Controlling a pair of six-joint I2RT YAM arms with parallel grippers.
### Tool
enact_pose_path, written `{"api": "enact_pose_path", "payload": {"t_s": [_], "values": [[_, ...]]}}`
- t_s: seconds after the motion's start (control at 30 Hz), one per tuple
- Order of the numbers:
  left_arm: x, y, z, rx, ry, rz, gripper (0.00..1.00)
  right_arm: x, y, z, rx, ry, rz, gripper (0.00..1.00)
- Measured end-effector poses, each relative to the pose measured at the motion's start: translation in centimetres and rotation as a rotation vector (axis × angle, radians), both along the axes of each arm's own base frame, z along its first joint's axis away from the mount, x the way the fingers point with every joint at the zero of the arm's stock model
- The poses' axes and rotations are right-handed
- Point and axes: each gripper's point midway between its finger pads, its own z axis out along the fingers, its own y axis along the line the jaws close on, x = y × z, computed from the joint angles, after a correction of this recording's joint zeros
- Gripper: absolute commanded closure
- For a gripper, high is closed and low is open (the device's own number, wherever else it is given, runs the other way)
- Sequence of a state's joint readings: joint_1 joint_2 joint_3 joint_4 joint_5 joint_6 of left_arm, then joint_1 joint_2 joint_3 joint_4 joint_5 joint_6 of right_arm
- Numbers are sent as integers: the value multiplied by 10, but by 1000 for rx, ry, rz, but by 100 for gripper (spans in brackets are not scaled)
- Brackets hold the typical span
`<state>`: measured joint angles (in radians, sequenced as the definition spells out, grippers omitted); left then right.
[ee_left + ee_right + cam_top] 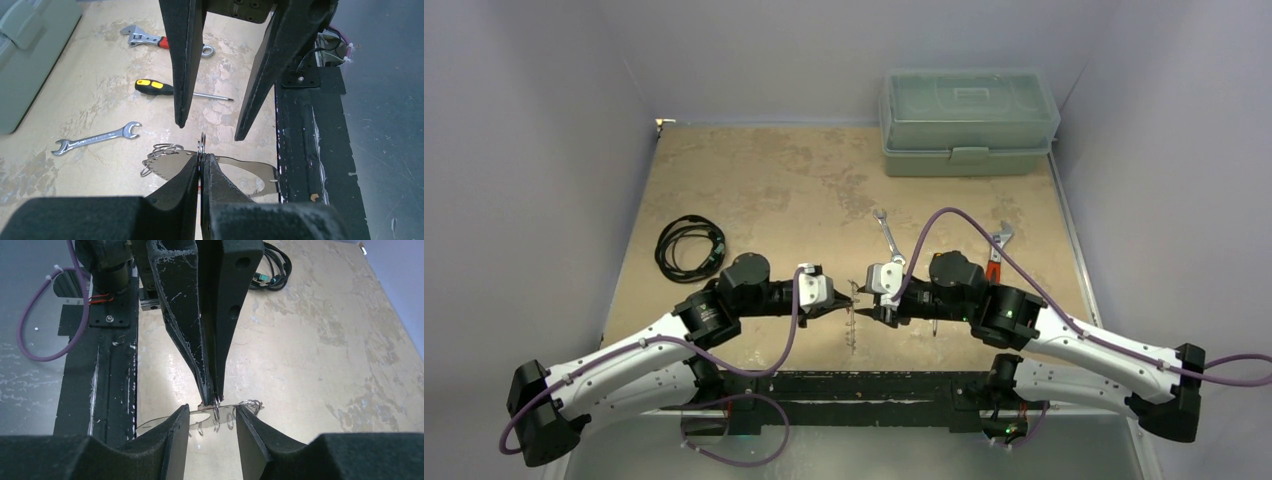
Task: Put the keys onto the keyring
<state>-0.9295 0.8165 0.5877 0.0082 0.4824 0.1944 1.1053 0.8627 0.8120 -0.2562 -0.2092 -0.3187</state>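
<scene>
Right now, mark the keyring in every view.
Top external: keyring at centre, just beyond the black base rail.
Left wrist: keyring lower centre, pinched by the left gripper.
Right wrist: keyring bottom centre, between the right gripper's open fingers.
Shared landmark: that rail, right side in left wrist, left side in right wrist.

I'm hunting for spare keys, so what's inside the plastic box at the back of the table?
The box has its lid shut. The plastic is cloudy, so nothing inside can be made out, keys or otherwise.
</scene>
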Motion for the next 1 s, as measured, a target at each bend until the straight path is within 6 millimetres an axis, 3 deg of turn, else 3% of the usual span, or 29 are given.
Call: {"api": "enact_pose_path", "payload": {"t_s": [0.3,0.67,1.0], "values": [[0,0,-3,15,12,-1,100,2,7,-15,-43,19,12,67],[-2,-1,-5,23,23,-11,100,2,8,-14,-42,10,19,82],[-5,0,-6,26,37,-21,100,3,10,-20,-59,18,19,82]]}}
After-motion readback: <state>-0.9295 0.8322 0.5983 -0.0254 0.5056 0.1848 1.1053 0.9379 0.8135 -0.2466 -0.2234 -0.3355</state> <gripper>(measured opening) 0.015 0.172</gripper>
